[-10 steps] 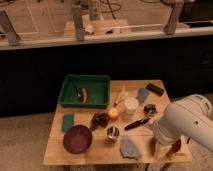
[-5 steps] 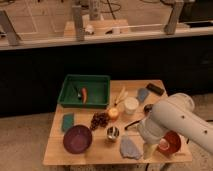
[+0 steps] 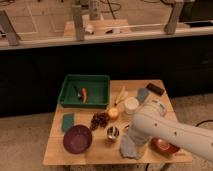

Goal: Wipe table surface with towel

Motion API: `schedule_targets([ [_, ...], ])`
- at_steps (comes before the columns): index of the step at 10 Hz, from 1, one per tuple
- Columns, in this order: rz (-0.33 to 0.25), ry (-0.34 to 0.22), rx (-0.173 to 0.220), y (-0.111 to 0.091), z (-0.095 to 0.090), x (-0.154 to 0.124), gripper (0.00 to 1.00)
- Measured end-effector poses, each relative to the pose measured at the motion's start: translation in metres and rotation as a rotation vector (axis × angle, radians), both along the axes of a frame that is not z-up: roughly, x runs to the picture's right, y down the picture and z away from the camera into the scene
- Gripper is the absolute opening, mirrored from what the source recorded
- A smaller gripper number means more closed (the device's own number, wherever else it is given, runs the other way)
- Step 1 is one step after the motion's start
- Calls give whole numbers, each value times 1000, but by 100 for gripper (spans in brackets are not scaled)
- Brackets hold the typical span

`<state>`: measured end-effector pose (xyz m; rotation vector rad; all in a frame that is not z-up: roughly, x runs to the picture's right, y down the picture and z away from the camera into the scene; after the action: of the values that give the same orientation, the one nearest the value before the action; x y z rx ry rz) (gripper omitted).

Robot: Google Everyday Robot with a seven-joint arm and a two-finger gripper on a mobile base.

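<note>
- We see a wooden desk (image 3: pixel 54 153) standing on a pale floor, with a dark wall behind it.
- At the desk's left side lies a flat green sponge (image 3: pixel 68 121). Just in front of it, toward the near edge, sits a purple bowl (image 3: pixel 77 139).
- At the back left is a green tray (image 3: pixel 85 81). It holds a small orange piece (image 3: pixel 84 93) and a small dark item beside it that we cannot identify.
- Right of the sponge is a bunch of dark grapes (image 3: pixel 99 120), close to the tray's front wall.
- A small metal cup (image 3: pixel 113 133) stands upright in front of the grapes, near the middle of the desk.
- A round orange-yellow fruit (image 3: pixel 114 113) sits just right of the grapes, and behind it lies a pale yellow thing (image 3: pixel 120 95) that looks like a banana.
- The grey towel (image 3: pixel 127 149) lies crumpled at the near edge, just right of the metal cup.
- A white cup (image 3: pixel 131 105) stands behind the towel, near the fruit.
- The hand (image 3: pixel 139 145) is low at the towel's right part, at the end of the bulky white arm (image 3: pixel 165 131) that comes in from the lower right. The arm covers it, so we cannot tell whether it is wide, narrow or holding the towel.
- At the back right lie a blue-grey item (image 3: pixel 143 94) and a black item (image 3: pixel 155 89), near each other.
- A red bowl (image 3: pixel 165 147) shows under the arm by the near right corner.
</note>
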<state>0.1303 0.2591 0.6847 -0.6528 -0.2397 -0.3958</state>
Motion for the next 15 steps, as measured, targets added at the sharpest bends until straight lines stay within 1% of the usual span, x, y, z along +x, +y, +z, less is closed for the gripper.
schedule_targets([
  [1,3,9,-17,4,18,3,80],
  [3,3,15,-69,10,38,3,80],
  [6,4,22,-78,12,39,6,80],
  [10,1,18,-77,12,41,5,80],
  [12,7,-28,-88,19,55,9,80],
  [14,-21,-80,-99,27,72,11,80],
  [15,-35,-97,-93,28,76,10,80],
])
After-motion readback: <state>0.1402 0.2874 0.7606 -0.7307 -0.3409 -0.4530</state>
